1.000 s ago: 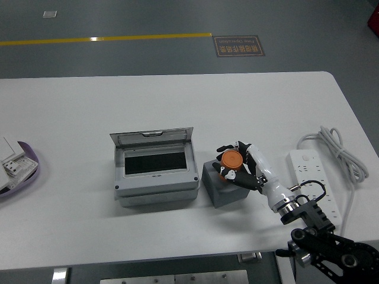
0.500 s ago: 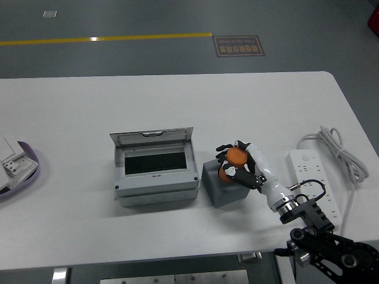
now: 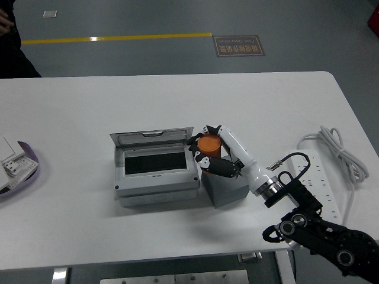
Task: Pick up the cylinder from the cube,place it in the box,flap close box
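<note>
Robot hand (image 3: 212, 155) clasps orange cylinder (image 3: 208, 144) beside open box (image 3: 155, 167)

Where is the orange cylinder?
The orange cylinder is in the right hand, held between the open box and the grey cube.

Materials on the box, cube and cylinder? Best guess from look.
Box: likely grey moulded plastic, matte, with a clear tinted lid that shows glare. Cube: dull dark grey, no shine; foam or plastic, can't tell. Cylinder, held by the right robot hand: orange, smooth, probably plastic.
</note>
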